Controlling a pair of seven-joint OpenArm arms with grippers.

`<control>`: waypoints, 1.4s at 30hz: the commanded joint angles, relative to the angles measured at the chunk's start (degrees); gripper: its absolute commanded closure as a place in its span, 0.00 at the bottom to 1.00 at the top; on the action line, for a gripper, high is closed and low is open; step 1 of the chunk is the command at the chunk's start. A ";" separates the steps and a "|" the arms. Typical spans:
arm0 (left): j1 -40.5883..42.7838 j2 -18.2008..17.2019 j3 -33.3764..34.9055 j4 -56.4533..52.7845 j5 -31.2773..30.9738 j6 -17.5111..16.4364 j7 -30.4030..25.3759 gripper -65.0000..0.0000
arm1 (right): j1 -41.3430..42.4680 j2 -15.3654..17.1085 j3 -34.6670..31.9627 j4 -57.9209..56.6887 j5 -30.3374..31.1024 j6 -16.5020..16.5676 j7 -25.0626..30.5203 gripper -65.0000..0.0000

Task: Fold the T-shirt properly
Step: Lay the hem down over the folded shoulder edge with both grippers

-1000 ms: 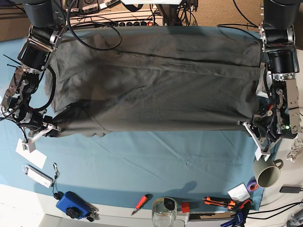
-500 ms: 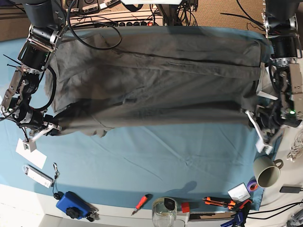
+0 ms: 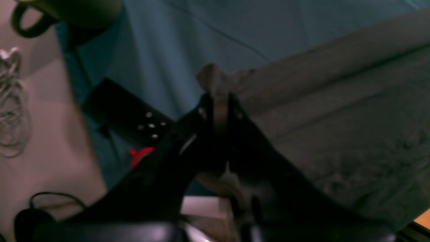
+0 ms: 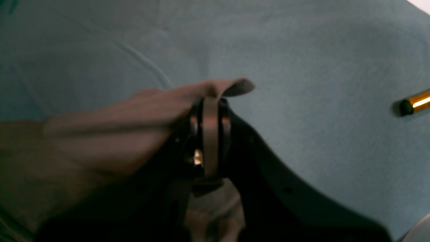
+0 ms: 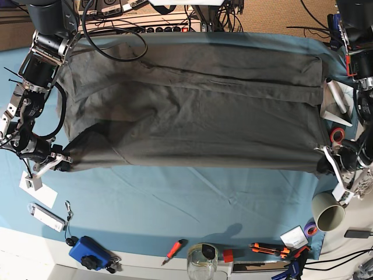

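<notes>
Each gripper, left [image 3: 220, 101] and right [image 4: 210, 104], is pinched tight on a near corner of the T-shirt [image 5: 192, 111], which lies spread across the blue-clothed counter [image 5: 192, 204]. It looks light, limp and prone to sagging, so those hem corners seem the best hold.

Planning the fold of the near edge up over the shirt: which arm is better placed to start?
Neither alone. Left hand and right hand each pinch a near corner of the T-shirt, level with each other, so both should probably lift together.
</notes>
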 commanded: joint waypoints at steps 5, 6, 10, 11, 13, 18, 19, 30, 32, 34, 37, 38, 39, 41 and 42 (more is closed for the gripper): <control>3.06 0.61 -0.55 0.68 0.57 0.00 -0.31 1.00 | 1.57 1.60 0.22 1.11 0.11 -0.02 -1.36 1.00; 3.98 0.63 -0.55 0.68 1.01 0.22 -0.02 1.00 | 1.57 1.60 0.22 1.11 0.11 -0.02 -1.70 1.00; 5.44 0.59 -1.31 0.70 1.70 1.05 0.76 1.00 | 1.05 1.84 0.28 1.53 1.01 -0.02 -3.10 1.00; 5.42 0.59 -1.79 0.70 1.68 1.05 0.94 1.00 | 0.61 1.86 0.28 2.12 1.62 -0.02 -3.41 1.00; 5.40 0.59 -3.06 0.74 1.18 1.05 1.09 1.00 | -0.87 1.90 0.28 4.13 2.23 0.00 -3.43 1.00; 6.71 0.57 -5.51 0.74 -0.66 0.96 2.23 1.00 | -6.27 1.86 0.28 8.24 2.54 0.66 -3.34 1.00; 7.39 0.57 -5.73 0.79 -0.90 0.76 2.23 1.00 | -7.28 1.88 0.28 9.07 3.15 0.63 -3.34 1.00; 14.62 0.59 -5.75 8.26 -0.94 0.37 2.97 1.00 | -14.91 1.86 0.33 15.72 5.79 1.27 -3.39 1.00; 16.04 0.57 -5.75 10.29 0.57 0.42 2.16 1.00 | -16.02 1.73 1.01 16.70 6.69 1.29 -3.41 1.00; 17.20 0.59 -5.75 11.50 1.33 0.46 1.79 1.00 | -17.35 1.68 2.29 18.10 7.19 1.42 -3.43 1.00; 18.58 0.59 -5.75 11.61 1.33 0.61 1.73 1.00 | -19.74 1.68 4.72 20.11 7.23 1.99 -3.45 1.00; 18.93 0.59 -5.75 11.61 1.33 0.61 1.75 1.00 | -20.59 1.70 5.49 20.68 7.67 1.99 -3.50 1.00; 19.26 0.59 -5.75 11.61 1.33 0.61 1.77 1.00 | -21.51 1.68 6.21 21.18 8.44 2.10 -3.65 1.00; 19.82 0.59 -5.75 11.63 1.33 0.63 1.84 1.00 | -23.43 1.70 7.41 22.08 10.03 3.23 -4.46 1.00; 20.00 0.59 -5.75 11.63 1.33 0.63 1.99 1.00 | -24.44 1.68 7.80 22.53 10.45 3.61 -4.66 1.00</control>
